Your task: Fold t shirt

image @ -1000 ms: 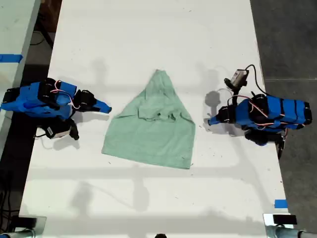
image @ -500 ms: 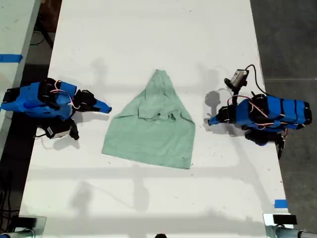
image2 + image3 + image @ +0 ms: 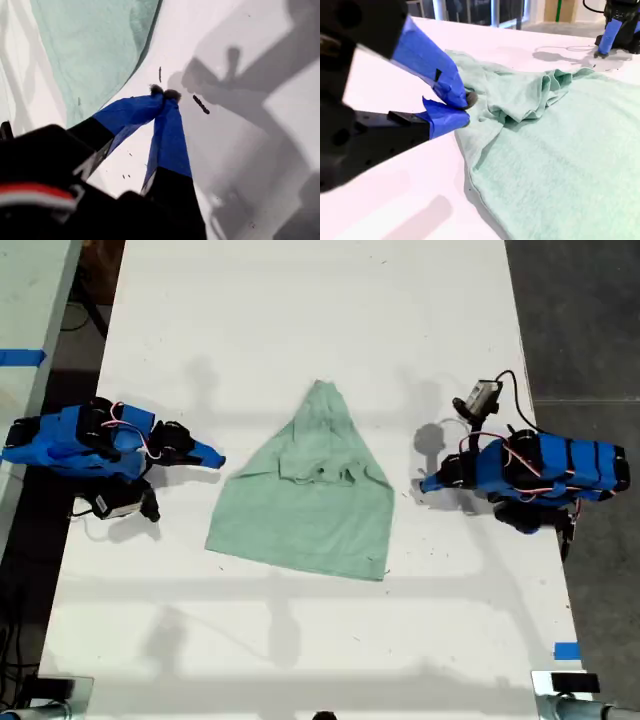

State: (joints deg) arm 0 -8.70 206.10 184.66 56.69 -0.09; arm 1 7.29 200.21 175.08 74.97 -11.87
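In the exterior view the t shirt [image 3: 310, 510] lies in the middle of the white table [image 3: 300, 330], a plain pale mint-green cloth. It is spread wide and fairly flat along its edge nearer the view's bottom. It narrows to a rounded peak toward the view's top, with a crumpled ridge of folds running across its middle. My first gripper [image 3: 422, 485] lies low at the exterior view's right, pointing at the shirt and just beside its edge. My second gripper [image 3: 220, 460] lies at the view's left, pointing at the shirt's near corner. A strip of blue tape [image 3: 567, 650] sits on the table edge near the view's lower right. In the first wrist view my first gripper's blue jaws are clenched, tips meeting over bare table with nothing between them. The shirt's smooth hemmed edge lies a little way off, with dark shadows on the table on the other side. In the second wrist view my second gripper [image 3: 464, 107] has its blue jaws drawn together at the tips, grasping nothing. It sits just beside the shirt's edge, and I cannot tell whether it touches the cloth. Beyond it the cloth bunches into soft rolled folds, then lies flat.
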